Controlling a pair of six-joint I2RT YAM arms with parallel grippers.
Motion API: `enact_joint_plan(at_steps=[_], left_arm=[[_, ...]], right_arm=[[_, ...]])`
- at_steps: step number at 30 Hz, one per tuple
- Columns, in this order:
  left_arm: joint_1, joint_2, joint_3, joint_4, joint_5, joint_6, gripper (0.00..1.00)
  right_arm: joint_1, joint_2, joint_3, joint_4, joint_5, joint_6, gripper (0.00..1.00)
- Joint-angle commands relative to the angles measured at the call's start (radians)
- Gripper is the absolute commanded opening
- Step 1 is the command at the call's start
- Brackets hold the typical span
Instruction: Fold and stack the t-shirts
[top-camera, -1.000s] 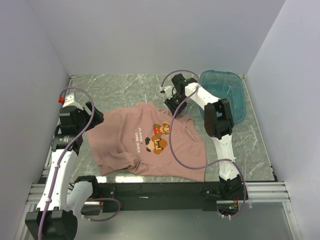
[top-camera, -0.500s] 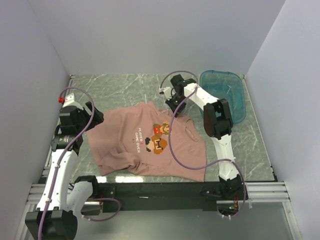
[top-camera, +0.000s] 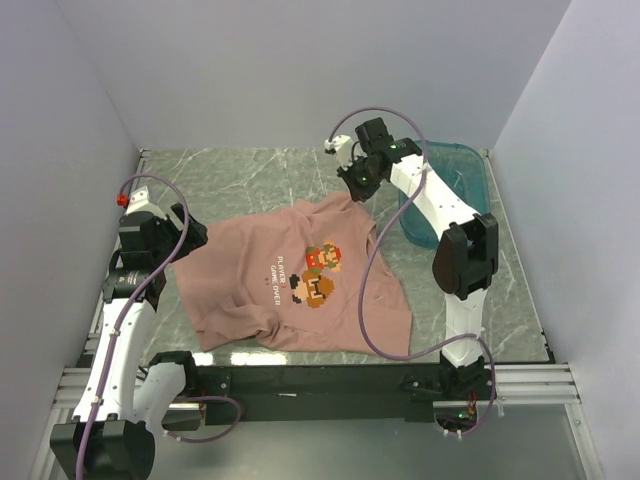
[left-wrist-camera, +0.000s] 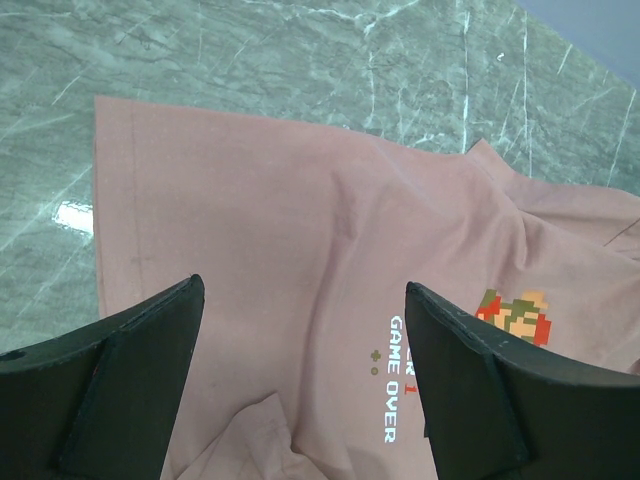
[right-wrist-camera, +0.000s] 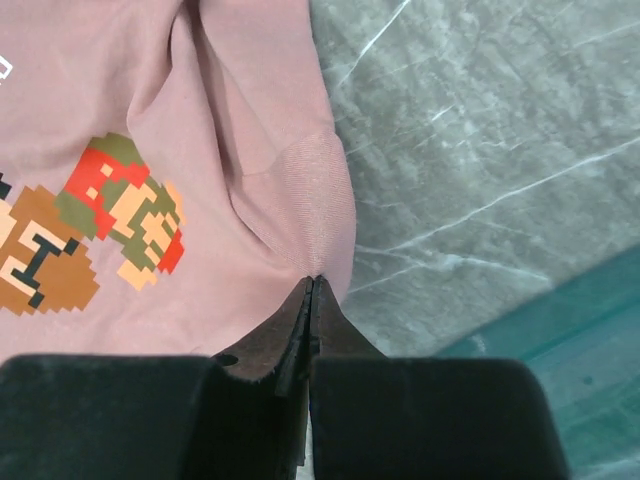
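Observation:
A salmon-pink t-shirt (top-camera: 280, 290) lies spread on the marble table, print up, with white "GAME OVER" text and a pixel figure. My right gripper (top-camera: 354, 191) is shut on a pinch of the shirt's far edge, near the collar. It holds that edge a little above the table. In the right wrist view the closed tips (right-wrist-camera: 312, 281) bite a ribbed fold of the t-shirt (right-wrist-camera: 240, 110). My left gripper (top-camera: 186, 236) hangs open over the shirt's left side. Its fingers (left-wrist-camera: 130, 370) stand wide apart above the t-shirt (left-wrist-camera: 300, 220), with nothing between them.
A translucent teal tub (top-camera: 478, 200) stands at the back right, right of the right arm; its corner (right-wrist-camera: 545, 335) shows in the right wrist view. Walls close in the table (top-camera: 230, 175) on three sides. A purple cable (top-camera: 362, 300) trails over the shirt's right half.
The right gripper has shut on the shirt's far edge and drawn it up. The right arm has risen. The left arm has not moved.

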Motion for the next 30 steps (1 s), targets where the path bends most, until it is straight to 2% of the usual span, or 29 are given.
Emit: enact_joint_plan(at_steps=[1,6,10,12,13,16,18,20,23,24,26,27,30], left_arm=[[-0.003,-0.016,-0.004,0.044,0.003,0.006,0.87],[-0.003,-0.015,-0.004,0.047,0.006,0.006,0.87],[-0.003,-0.016,-0.004,0.047,0.004,0.008,0.87],[-0.003,-0.018,-0.004,0.047,0.006,0.008,0.87],[-0.003,-0.018,-0.004,0.047,0.007,0.008,0.87],[-0.004,-0.018,-0.004,0.049,0.013,0.008,0.87],[-0.001,-0.018,-0.004,0.054,0.016,0.008,0.87],[-0.003,-0.016,-0.002,0.055,0.024,0.008,0.87],[-0.003,-0.011,-0.002,0.055,0.026,0.008,0.87],[-0.003,-0.013,-0.002,0.054,0.024,0.008,0.87],[-0.003,-0.013,-0.002,0.054,0.026,0.008,0.87],[-0.003,-0.015,-0.002,0.055,0.024,0.008,0.87],[-0.003,-0.016,-0.002,0.050,0.021,0.008,0.87]], right_arm=[[-0.009,-0.034,-0.010,0.027,0.019,0.001,0.00],[-0.011,-0.126,-0.046,0.027,-0.014,-0.011,0.00],[-0.002,-0.250,-0.157,-0.037,-0.233,-0.132,0.00],[0.012,-0.296,-0.227,-0.091,-0.290,-0.193,0.00],[0.041,-0.343,-0.315,-0.114,-0.348,-0.270,0.00],[0.139,-0.442,-0.541,-0.194,-0.358,-0.414,0.00],[0.193,-0.523,-0.731,-0.159,-0.314,-0.421,0.00],[0.248,-0.557,-0.853,-0.108,-0.272,-0.401,0.00],[0.253,-0.557,-0.893,-0.091,-0.265,-0.376,0.11],[0.250,-0.562,-0.896,-0.083,-0.258,-0.356,0.23],[0.209,-0.571,-0.858,-0.053,-0.278,-0.332,0.30],[0.179,-0.565,-0.829,-0.051,-0.295,-0.315,0.36],[0.072,-0.511,-0.699,-0.048,-0.355,-0.251,0.41]])
